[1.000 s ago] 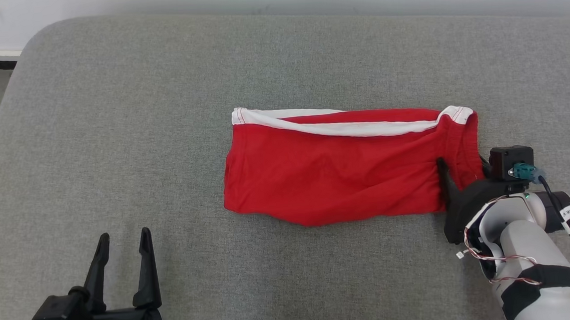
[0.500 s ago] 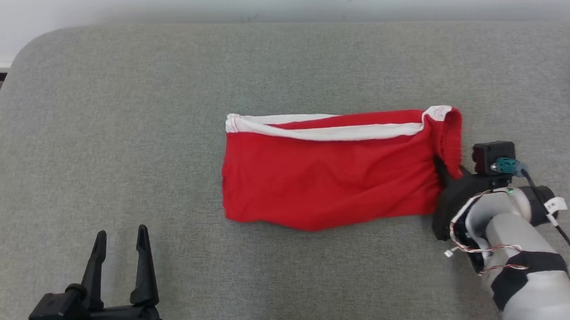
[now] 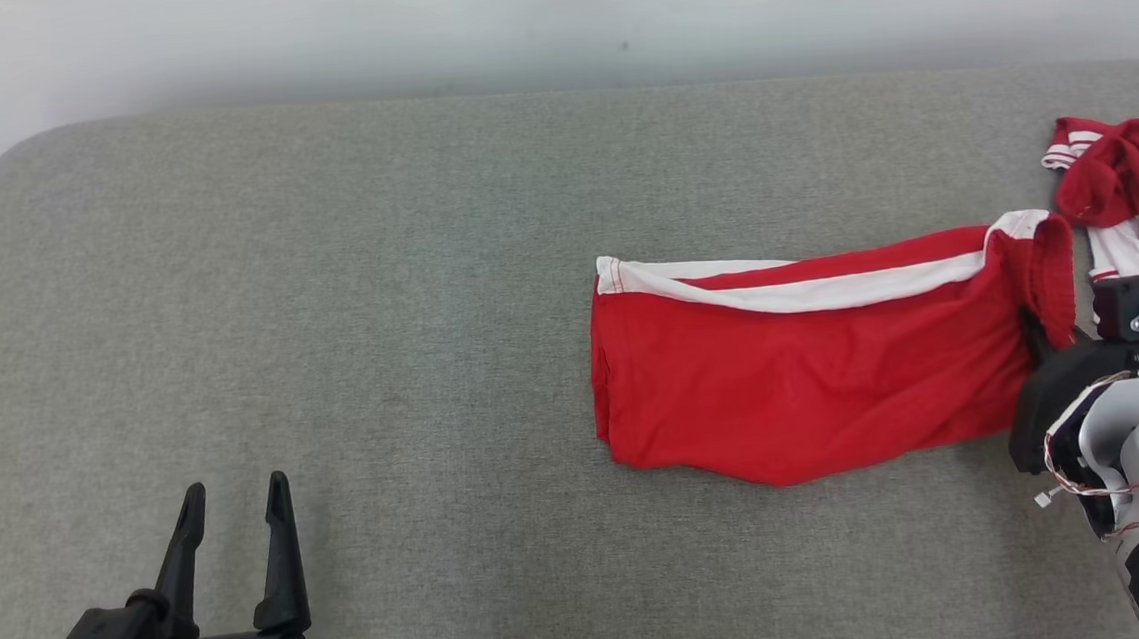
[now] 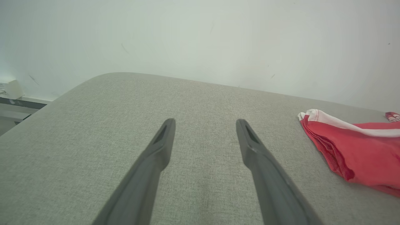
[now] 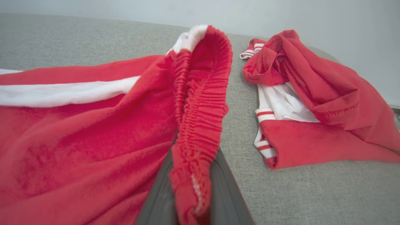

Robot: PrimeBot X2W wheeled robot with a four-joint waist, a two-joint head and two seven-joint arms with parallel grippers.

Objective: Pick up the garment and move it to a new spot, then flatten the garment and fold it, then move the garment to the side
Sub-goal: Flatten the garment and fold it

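Note:
The garment (image 3: 814, 373) is a pair of red shorts with a white side stripe, folded flat on the grey cushion right of centre; its left end shows in the left wrist view (image 4: 356, 153). My right gripper (image 3: 1042, 332) is shut on the garment's elastic waistband (image 5: 200, 125) at its right end, the band bunched and lifted between the two fingers (image 5: 225, 193). Far off at the lower left, my left gripper (image 3: 232, 488) stands open over bare cushion, nothing between its fingers (image 4: 162, 147).
A second red-and-white garment (image 3: 1131, 180) lies crumpled at the far right, just beyond the waistband (image 5: 300, 103). The grey cushion (image 3: 326, 276) ends in a rounded corner at the left, with a pale wall (image 3: 548, 10) behind.
My right gripper has shut on the waistband, which now stands bunched up. The garment has slid right with it toward the crumpled clothing. The camera has shifted. The left gripper stays open.

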